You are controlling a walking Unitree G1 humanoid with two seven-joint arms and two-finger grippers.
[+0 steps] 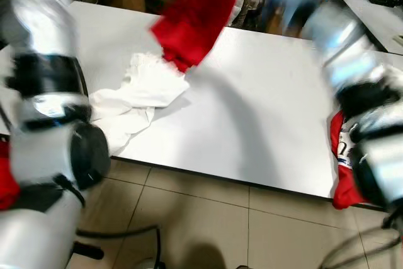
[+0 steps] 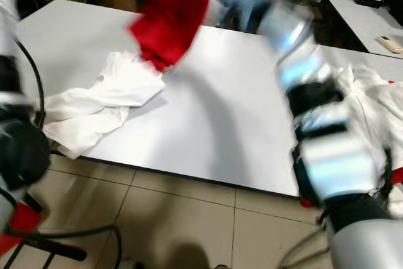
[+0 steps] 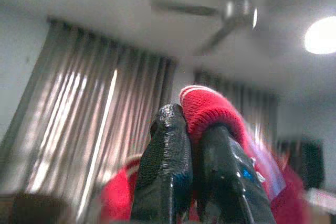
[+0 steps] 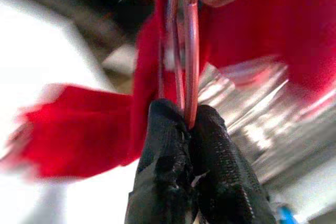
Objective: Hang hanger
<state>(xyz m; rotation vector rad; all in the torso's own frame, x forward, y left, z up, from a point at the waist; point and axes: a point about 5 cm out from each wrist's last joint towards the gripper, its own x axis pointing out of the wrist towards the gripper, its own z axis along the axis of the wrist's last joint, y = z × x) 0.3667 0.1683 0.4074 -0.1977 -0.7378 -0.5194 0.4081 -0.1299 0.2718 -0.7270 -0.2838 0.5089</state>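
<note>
Both arms are raised, the left gripper up out of the head camera's frame and the right one still in it near the top, so the eye views are mostly blurry silver forearms on the left and right edges. Between them, at the top centre, a red garment [image 1: 198, 14] hangs down, its lower end dangling just above a white table [image 1: 264, 124].

The left gripper [image 3: 190, 129] is seen in its wrist view pointing up toward the ceiling. Its two black fingers are pressed nearly together, pinching a ribbed red cuff or hem of the garment that pokes out just above the tips. Behind it there's a ceiling fan [image 3: 231, 11] at the top of the frame, a bright round lamp [image 3: 321, 35] at the upper right, and long curtains [image 3: 94, 124] on the left.

The right gripper [image 4: 189, 116] is clamped tight too, with thin reddish wire loops of the hanger [image 4: 185, 40] caught between its fingertips and running straight up to the top of the frame. Red cloth sits behind and around the wire, pretty smeared by motion.

On the table, a crumpled white garment [image 1: 135, 99] lies at the left side, right under the red one's lower end; can't tell if they touch. Another bit of red fabric [image 1: 343, 174] hangs over the table's near right edge. Beige floor tiles [image 1: 208, 225] fill the bottom of the frame.
</note>
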